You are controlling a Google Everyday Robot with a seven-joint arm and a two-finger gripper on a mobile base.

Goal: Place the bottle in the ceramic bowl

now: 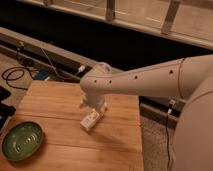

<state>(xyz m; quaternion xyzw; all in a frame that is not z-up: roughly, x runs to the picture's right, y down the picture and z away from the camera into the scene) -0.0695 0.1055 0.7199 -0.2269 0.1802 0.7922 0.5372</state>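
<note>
Over the squarish white bottle (pixel 90 121) hangs the pincer (pixel 95 108).

I read the table (pixel 55 107) as wood planks, matt w/ visible grain. Bowl (pixel 22 141) looks like glazed ceramic, glossy green. Bottle (pixel 90 121) is smooth white plastic. Arm (pixel 145 80) has a smooth white shell, slight sheen. Gripper (pixel 94 110), same white finish, sits right over the bottle mid-table.

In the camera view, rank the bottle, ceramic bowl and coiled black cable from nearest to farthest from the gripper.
Gripper is over the table's middle.
1. Bottle, lying just below it.
2. Ceramic bowl, table's front-left corner.
3. Coiled black cable, on the floor, far left.
</note>
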